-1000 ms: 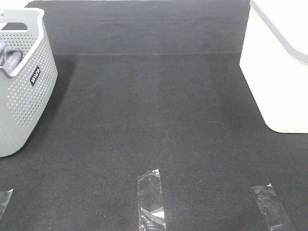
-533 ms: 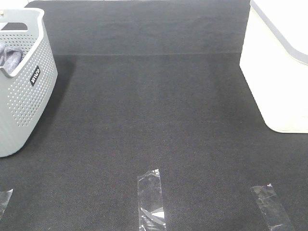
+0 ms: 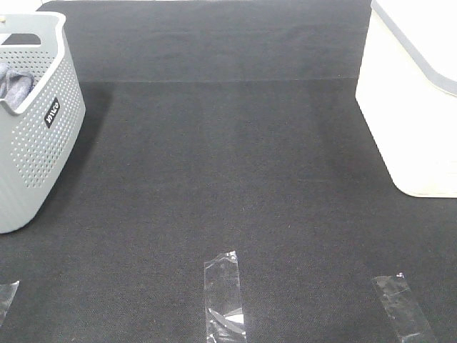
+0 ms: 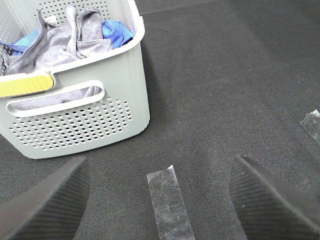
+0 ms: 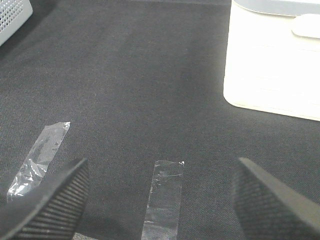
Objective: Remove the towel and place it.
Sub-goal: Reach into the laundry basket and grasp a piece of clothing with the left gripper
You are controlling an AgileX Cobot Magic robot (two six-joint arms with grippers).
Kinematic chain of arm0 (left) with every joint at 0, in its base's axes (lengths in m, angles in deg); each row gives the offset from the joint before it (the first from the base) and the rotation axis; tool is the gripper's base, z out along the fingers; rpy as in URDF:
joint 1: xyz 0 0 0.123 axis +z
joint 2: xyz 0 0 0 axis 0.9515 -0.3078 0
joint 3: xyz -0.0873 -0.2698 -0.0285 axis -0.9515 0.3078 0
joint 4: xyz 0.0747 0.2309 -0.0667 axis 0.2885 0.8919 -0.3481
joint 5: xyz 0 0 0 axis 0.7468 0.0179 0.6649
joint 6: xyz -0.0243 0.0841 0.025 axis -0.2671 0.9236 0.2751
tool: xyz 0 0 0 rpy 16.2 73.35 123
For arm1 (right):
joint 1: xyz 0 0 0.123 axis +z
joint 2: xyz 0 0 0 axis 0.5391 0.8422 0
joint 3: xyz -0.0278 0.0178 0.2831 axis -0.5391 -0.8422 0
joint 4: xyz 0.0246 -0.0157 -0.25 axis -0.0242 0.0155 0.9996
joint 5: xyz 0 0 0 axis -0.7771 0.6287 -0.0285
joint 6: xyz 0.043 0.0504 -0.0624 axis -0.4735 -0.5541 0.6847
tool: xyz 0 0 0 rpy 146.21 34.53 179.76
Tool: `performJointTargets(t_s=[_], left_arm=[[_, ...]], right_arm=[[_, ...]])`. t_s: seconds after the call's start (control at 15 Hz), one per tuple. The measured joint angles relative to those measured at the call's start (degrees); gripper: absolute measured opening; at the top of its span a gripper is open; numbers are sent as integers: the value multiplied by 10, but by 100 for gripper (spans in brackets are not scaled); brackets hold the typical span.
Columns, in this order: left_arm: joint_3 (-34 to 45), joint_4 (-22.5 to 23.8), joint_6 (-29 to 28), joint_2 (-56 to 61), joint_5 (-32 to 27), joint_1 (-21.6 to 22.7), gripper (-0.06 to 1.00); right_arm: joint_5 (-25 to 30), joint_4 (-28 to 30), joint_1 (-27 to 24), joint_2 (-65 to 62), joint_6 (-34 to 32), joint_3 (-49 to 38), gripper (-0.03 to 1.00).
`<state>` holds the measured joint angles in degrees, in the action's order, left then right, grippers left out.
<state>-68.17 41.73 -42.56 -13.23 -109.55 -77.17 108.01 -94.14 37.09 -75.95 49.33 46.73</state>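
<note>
The slate-grey towel point(image 4: 65, 42) lies crumpled inside the grey perforated basket point(image 4: 85, 125), partly over a bright blue cloth point(image 4: 116, 32). From the high camera only a bit of the towel point(image 3: 14, 82) shows in the basket point(image 3: 36, 143) at the left edge. My left gripper point(image 4: 157, 200) hangs open above the dark mat, short of the basket, with nothing between its fingers. My right gripper point(image 5: 160, 200) is open too, over a strip of tape, empty. Neither gripper appears in the high view.
A white bin point(image 3: 414, 107) with a grey rim stands at the right edge, also seen as the white bin point(image 5: 275, 60) from the right wrist. Strips of clear tape point(image 3: 225, 293) lie along the mat's front. A yellow tag point(image 4: 25, 85) sits on the basket's rim.
</note>
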Motion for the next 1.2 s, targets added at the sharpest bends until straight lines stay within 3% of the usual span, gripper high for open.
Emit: performJointTargets(t_s=[0.73,0.87,1.2], left_arm=[[0,1,-1,0,0,0,74],[-1,22,-34,0,3,0,74],[-11,95,-132,-86,125,0,74]], right_arm=[[0,0,0,0,0,0,74],[0,0,0,0,0,0,74],[0,0,0,0,0,0,74]])
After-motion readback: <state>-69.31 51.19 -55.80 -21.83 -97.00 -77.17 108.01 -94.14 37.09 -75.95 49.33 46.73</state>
